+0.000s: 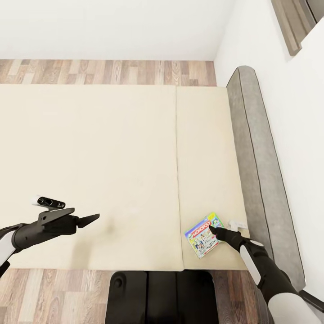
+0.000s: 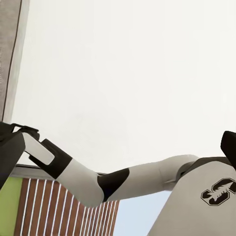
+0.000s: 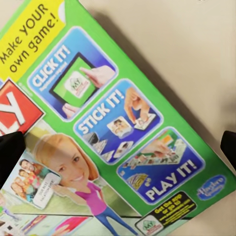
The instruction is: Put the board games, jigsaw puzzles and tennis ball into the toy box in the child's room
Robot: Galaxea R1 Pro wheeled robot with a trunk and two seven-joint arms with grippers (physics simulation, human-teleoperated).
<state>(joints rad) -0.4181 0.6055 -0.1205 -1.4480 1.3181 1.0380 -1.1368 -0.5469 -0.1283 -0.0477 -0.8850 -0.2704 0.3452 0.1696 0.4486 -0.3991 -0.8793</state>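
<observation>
A Monopoly board game [image 1: 203, 235], a green-edged flat box, lies on the cream bed [image 1: 112, 148] near its front right corner. My right gripper [image 1: 215, 231] hangs just over the box's right part. In the right wrist view the box [image 3: 108, 123] is close beneath, and the right gripper [image 3: 120, 152] is open, its dark fingertips [image 3: 10, 157] at either side of the lid with nothing held. My left gripper [image 1: 87, 219] hovers above the bare mattress at the front left. In the left wrist view the left gripper [image 2: 118, 152] is open and empty.
A grey padded headboard [image 1: 256, 157] runs along the bed's right side against the white wall. Wood floor [image 1: 112, 72] lies beyond the bed and in front of it. My dark base [image 1: 157, 297] stands at the bed's near edge. The mattress seam [image 1: 177, 171] runs front to back.
</observation>
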